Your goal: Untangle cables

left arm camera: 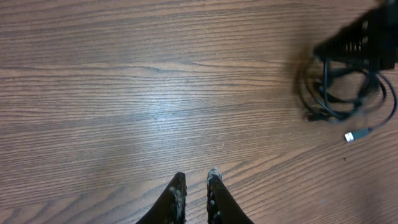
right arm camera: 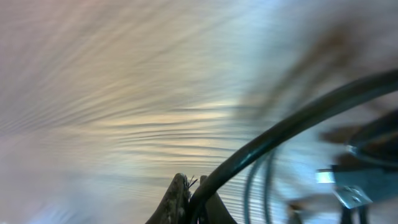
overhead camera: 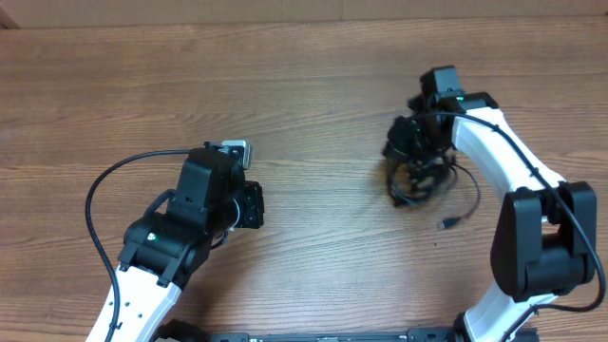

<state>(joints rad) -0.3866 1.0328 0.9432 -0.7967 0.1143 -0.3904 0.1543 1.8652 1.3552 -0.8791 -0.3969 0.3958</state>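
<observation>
Right jaws clenched on one black strand of the cables [right arm camera: 280, 130], arcing up from the tips toward the right edge of the wrist view. Rest bunched directly under those jaws, right of centre overhead, partly hidden by the right arm [overhead camera: 494, 142]. One loose plug [overhead camera: 445, 224] just below the bunch on the counter [overhead camera: 304, 95]. Left jaws nearly together, empty, well apart at lower left. Right wrist view badly blurred; strand count unclear.
</observation>
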